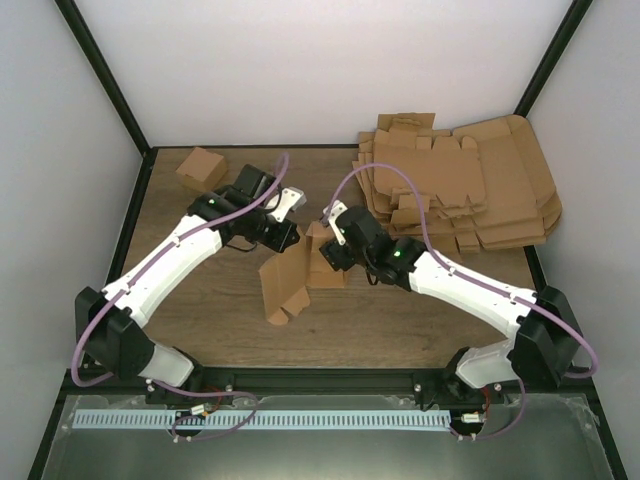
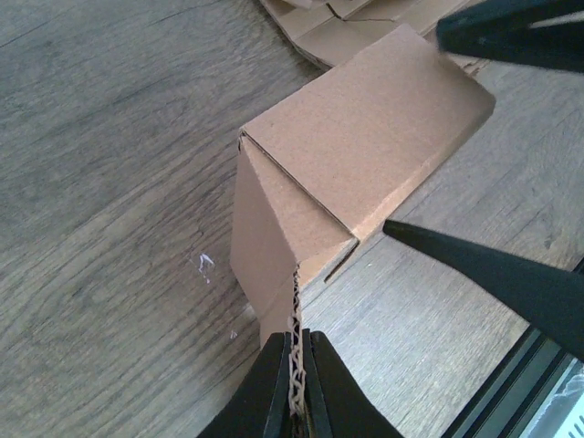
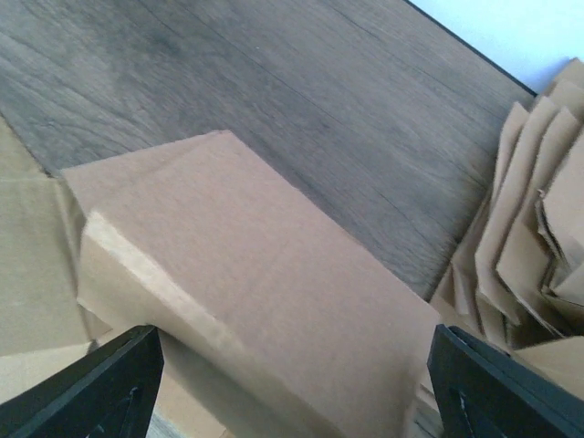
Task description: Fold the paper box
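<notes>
Top: half-folded brown cardboard paper box [image 1: 295, 272], centre of wood-grain counter [image 1: 200, 330]; left wrist: left claw [image 2: 294, 342] clenched on its flap edge at 6 o'clock; right wrist: right claw [image 3: 294, 336] spread empty astride the body; folding midway, next likely needs that claw pinching.

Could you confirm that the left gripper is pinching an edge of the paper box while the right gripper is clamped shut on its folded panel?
Not quite: the right gripper is open, its jaws spread wide on either side of the paper box, as the right wrist view shows. The left gripper does pinch an edge of the box.
</notes>
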You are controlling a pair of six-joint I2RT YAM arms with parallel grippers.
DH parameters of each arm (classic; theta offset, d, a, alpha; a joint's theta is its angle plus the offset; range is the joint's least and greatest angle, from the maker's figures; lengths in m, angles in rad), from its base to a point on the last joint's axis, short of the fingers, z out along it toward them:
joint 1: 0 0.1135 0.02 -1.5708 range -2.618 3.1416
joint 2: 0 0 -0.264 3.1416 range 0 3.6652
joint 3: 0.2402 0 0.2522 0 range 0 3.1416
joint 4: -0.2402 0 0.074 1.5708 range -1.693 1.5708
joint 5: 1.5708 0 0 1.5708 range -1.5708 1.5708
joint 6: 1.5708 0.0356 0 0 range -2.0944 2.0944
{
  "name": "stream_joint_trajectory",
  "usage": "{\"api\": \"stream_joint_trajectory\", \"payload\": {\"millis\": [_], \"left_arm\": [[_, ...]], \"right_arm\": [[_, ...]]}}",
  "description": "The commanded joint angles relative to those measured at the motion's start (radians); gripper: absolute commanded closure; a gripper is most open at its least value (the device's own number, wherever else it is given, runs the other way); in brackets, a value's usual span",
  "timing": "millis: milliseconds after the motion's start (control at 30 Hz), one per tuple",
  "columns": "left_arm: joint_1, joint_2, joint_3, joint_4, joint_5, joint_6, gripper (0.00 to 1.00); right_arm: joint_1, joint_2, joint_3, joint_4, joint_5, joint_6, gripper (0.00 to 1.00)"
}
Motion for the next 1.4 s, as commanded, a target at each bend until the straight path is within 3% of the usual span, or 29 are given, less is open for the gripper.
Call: {"api": "stream_joint_trajectory", "payload": {"millis": [0, 267, 833, 1200, 1367], "left_arm": [[-0.004, 0.012, 0.028, -0.022, -0.01, 0.022, 0.96], [-0.005, 0.019, 0.037, -0.026, 0.007, 0.037, 0.96], [-0.017, 0.053, 0.065, 0.021, 0.147, 0.024, 0.96], [-0.025, 0.049, 0.07, 0.034, 0.114, -0.005, 0.96], [-0.025, 0.05, 0.078, 0.068, 0.181, -0.047, 0.96]], "right_arm": [[0.005, -0.034, -0.005, -0.011, 0.08, 0.038, 0.15], [0.004, 0.015, 0.01, -0.022, 0.089, 0.04, 0.12], [0.006, 0.055, 0.031, 0.038, -0.02, 0.05, 0.24], [0.006, 0.044, 0.014, 0.027, -0.006, 0.042, 0.36], [0.023, 0.047, -0.001, 0.066, 0.059, 0.055, 0.45]]}}
